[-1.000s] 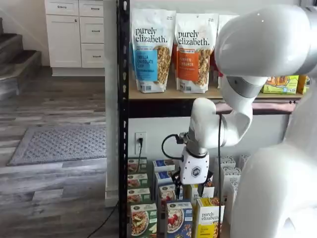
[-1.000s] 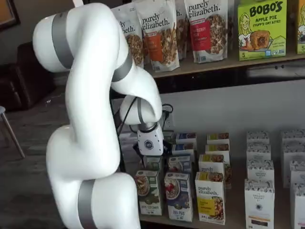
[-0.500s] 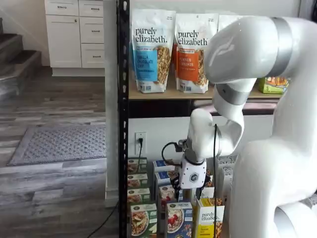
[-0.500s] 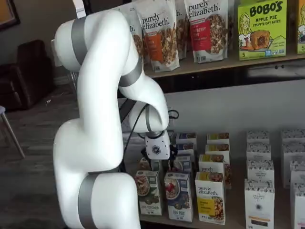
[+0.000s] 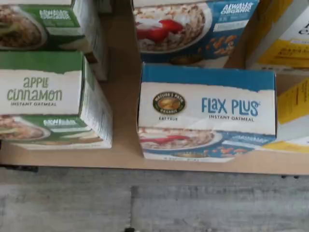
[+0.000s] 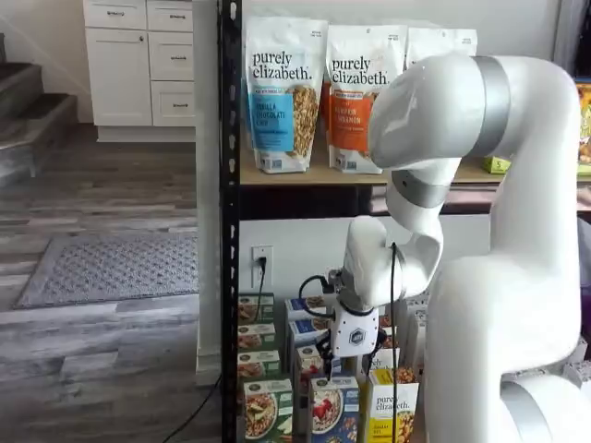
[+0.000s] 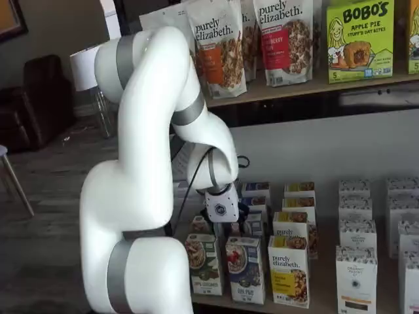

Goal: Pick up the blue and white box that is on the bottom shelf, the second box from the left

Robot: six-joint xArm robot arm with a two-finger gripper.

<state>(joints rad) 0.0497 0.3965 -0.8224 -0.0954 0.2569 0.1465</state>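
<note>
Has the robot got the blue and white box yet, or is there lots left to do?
Not yet. Done: the gripper hangs just above the front boxes on the bottom shelf, and the wrist view looks straight down on the blue and white box. In hand: nothing; the box stands in its row, untouched. Left: lower onto it, close the fingers, lift it out.

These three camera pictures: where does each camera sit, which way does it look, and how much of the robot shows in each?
Wrist view: rides the wrist, looking down on the blue and white box; no robot parts show.
A shelf view: out front, facing the rack; the white arm fills the right, gripper above the boxes.
A shelf view: out front at a slant; the arm and gripper show.
All three share the blue and white box on the bottom shelf.
</note>
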